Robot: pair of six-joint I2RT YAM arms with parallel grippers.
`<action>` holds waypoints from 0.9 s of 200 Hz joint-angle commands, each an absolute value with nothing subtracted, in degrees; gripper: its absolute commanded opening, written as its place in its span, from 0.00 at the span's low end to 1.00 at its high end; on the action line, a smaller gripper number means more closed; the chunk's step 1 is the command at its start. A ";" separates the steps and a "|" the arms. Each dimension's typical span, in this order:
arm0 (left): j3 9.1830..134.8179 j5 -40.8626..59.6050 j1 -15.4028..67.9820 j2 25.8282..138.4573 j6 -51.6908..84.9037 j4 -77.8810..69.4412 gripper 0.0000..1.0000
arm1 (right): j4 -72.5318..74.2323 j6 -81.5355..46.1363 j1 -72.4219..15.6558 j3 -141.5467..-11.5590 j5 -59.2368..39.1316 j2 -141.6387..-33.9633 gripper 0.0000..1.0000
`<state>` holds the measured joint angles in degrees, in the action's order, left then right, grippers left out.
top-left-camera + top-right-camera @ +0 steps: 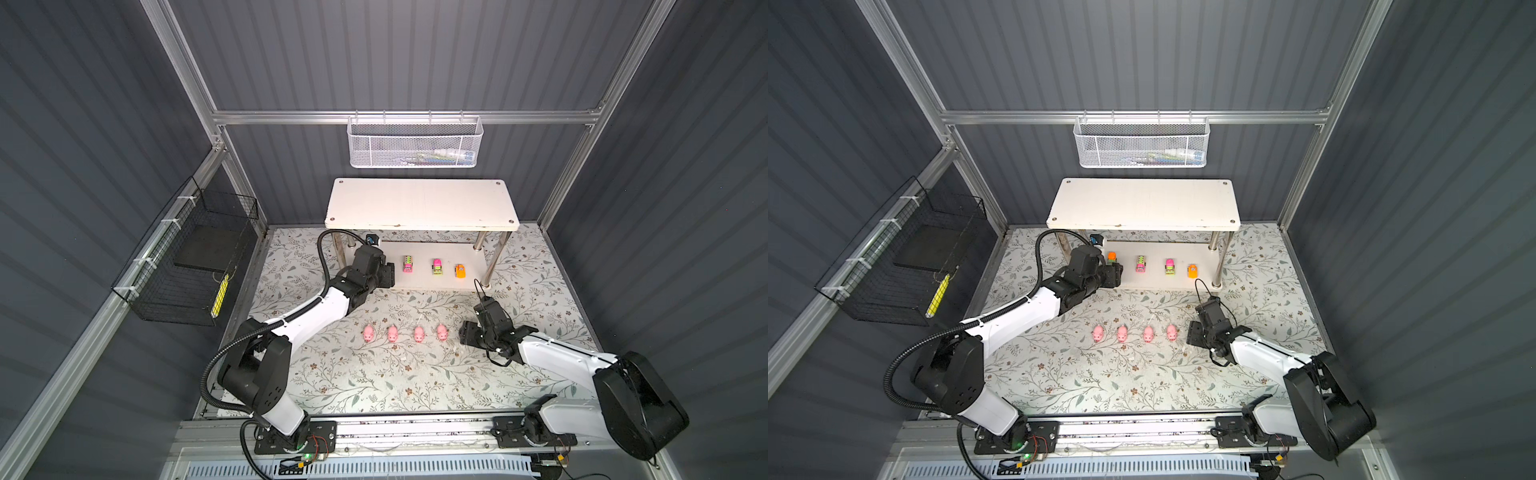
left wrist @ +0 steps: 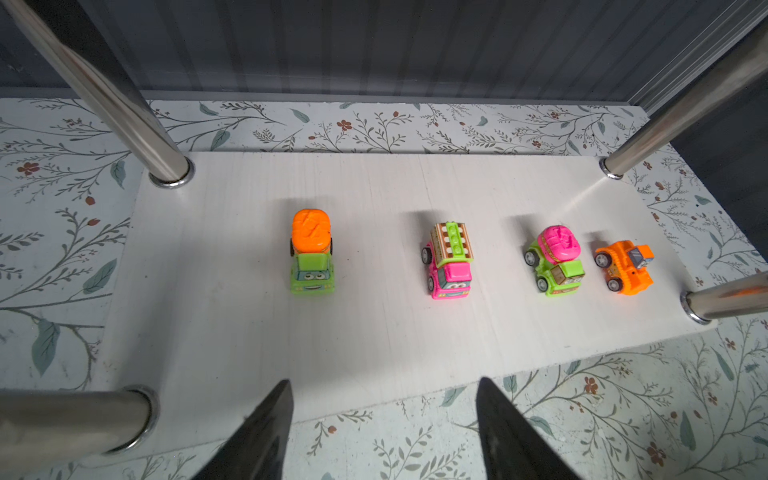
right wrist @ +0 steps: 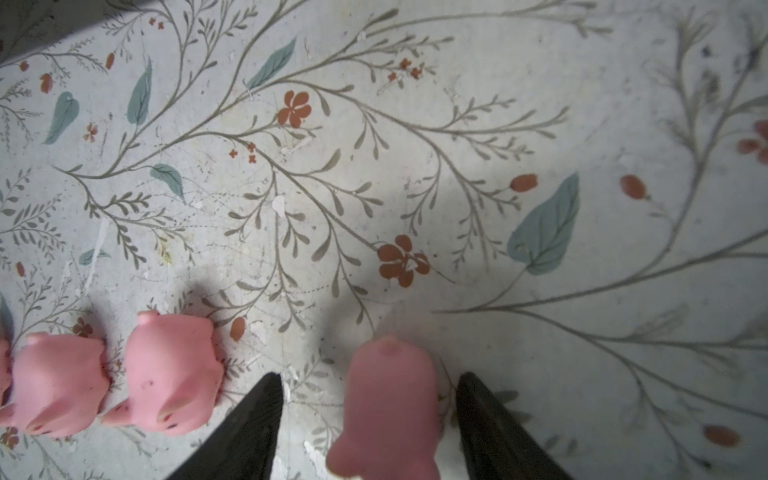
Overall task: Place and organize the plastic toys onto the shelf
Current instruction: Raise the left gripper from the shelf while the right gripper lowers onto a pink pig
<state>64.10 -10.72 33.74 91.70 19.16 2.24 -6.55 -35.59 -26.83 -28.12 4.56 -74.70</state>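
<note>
The table [image 1: 415, 386], papered in a leaf-and-flower print, fills the cell floor. The shelf [image 1: 422, 203] stands centred at its rear edge, with the top board held over the lower board [image 2: 374, 332] by metal posts [image 2: 137, 108]. The left arm [image 1: 307, 316] reaches from the front left corner to the shelf's left end. The right arm [image 1: 561, 353] lies low from the front right corner toward mid-table. A black basket [image 1: 187, 266] hangs beyond the table's left edge, and the marks on the yellow strip [image 1: 220, 295] inside it are too small to read. A white basket [image 1: 413, 145] hangs above the shelf; the print on what it holds is too blurred to read.

The left gripper [image 2: 384, 382] hovers at the lower board's front edge, fingers spread with nothing between them. The right gripper [image 3: 370, 374] straddles a pig [image 3: 390, 407], fingers parted with a gap on each side. That pig rests on the table.

Four vehicles stand in a row along the lower board, noses roughly toward its front edge. The orange-drum truck [image 2: 311, 253] is left of centre and the pink truck [image 2: 449, 262] is mid-board. The pink-drum truck [image 2: 555, 262] and the orange dozer [image 2: 623, 268] just beside it are near the right end. Their stickers show cartoon faces, and any lettering is too small to read.

Four more pigs [image 1: 392, 333] line up mid-table, parallel to the front edge, just left of the right gripper.
</note>
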 commanded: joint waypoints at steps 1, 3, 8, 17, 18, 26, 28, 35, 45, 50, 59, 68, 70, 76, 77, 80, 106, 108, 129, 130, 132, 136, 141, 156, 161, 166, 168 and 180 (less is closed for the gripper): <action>63.63 -11.59 33.93 89.56 19.35 1.67 0.70 | -9.18 -36.43 -27.05 -29.24 6.14 -75.75 0.62; 63.63 -11.53 33.93 89.49 19.34 1.60 0.70 | -9.22 -36.42 -27.04 -29.20 6.22 -75.80 0.62; 63.61 -11.53 33.93 89.41 19.38 1.68 0.70 | -9.20 -36.41 -27.03 -29.26 6.24 -75.83 0.60; 63.45 -11.52 33.93 89.27 19.34 1.64 0.70 | -9.44 -36.52 -27.06 -29.37 6.52 -75.99 0.57; 63.41 -11.56 33.93 89.24 19.34 1.66 0.70 | -9.47 -36.50 -27.11 -29.40 6.56 -75.97 0.57; 63.37 -11.56 33.93 89.09 19.34 1.60 0.70 | -9.74 -36.56 -27.15 -29.45 6.68 -76.03 0.56; 63.37 -11.57 33.93 89.05 19.34 1.65 0.70 | -9.82 -36.56 -27.09 -29.53 6.77 -76.03 0.56; 63.36 -11.56 33.93 89.02 19.26 1.71 0.70 | -10.04 -36.64 -27.16 -29.62 6.98 -76.11 0.56; 63.37 -11.49 33.93 88.87 19.19 1.72 0.70 | -10.19 -36.70 -27.27 -29.71 7.13 -76.31 0.55; 63.37 -11.49 33.93 88.86 19.21 1.72 0.70 | -10.35 -36.70 -27.34 -29.78 7.33 -76.33 0.55; 63.39 -11.49 33.93 88.89 19.16 1.62 0.70 | -10.69 -36.82 -27.60 -29.96 7.64 -76.46 0.54; 63.37 -11.42 33.92 88.86 19.18 1.64 0.70 | -11.26 -36.91 -27.88 -30.27 8.03 -76.71 0.53; 63.39 -11.36 33.93 88.86 19.17 1.66 0.70 | -11.38 -36.91 -27.98 -30.29 8.20 -76.75 0.53; 63.34 -11.42 33.93 88.81 19.12 1.67 0.70 | -11.78 -36.96 -28.10 -30.52 8.41 -76.94 0.53; 63.31 -11.42 33.88 88.79 19.14 1.67 0.70 | -11.82 -36.94 -28.16 -30.55 8.47 -76.97 0.53; 63.28 -11.40 33.92 88.82 19.18 1.57 0.70 | -12.05 -36.96 -28.25 -30.72 8.64 -77.05 0.53; 63.13 -11.35 33.93 88.53 19.17 1.47 0.70 | -12.99 -37.27 -29.20 -31.46 9.76 -78.05 0.52; 63.11 -11.39 33.88 88.51 19.16 1.49 0.70 | -13.05 -37.27 -29.21 -31.57 9.87 -78.11 0.52; 62.84 -11.42 33.93 88.08 19.08 1.49 0.70 | -14.43 -37.54 -29.79 -32.50 10.84 -78.90 0.50; 62.80 -11.47 33.93 88.03 19.08 1.49 0.70 | -14.51 -37.53 -29.84 -32.60 10.87 -78.96 0.50; 62.72 -11.48 33.90 87.99 19.07 1.49 0.70 | -14.61 -37.60 -29.87 -32.69 11.07 -79.04 0.50; 62.62 -11.54 33.92 87.91 19.05 1.49 0.70 | -14.73 -37.62 -30.05 -32.77 11.18 -79.17 0.49; 62.59 -11.59 33.93 87.81 19.00 1.48 0.70 | -14.78 -37.62 -30.26 -32.94 11.45 -79.32 0.48; 62.32 -11.86 33.93 87.64 18.90 1.44 0.70 | -15.54 -37.79 -30.66 -33.59 12.04 -79.86 0.45; 62.27 -11.94 33.90 87.56 18.90 1.47 0.70 | -15.70 -37.84 -30.82 -33.77 12.14 -80.05 0.44; 62.23 -11.88 33.93 87.54 18.83 1.45 0.70 | -15.96 -37.95 -30.91 -33.97 12.34 -80.27 0.43; 62.23 -11.87 33.93 87.56 18.81 1.48 0.70 | -16.05 -37.96 -30.93 -34.05 12.42 -80.36 0.43; 61.99 -12.00 33.91 87.37 18.81 1.49 0.70 | -16.23 -38.06 -30.95 -34.27 12.52 -80.76 0.41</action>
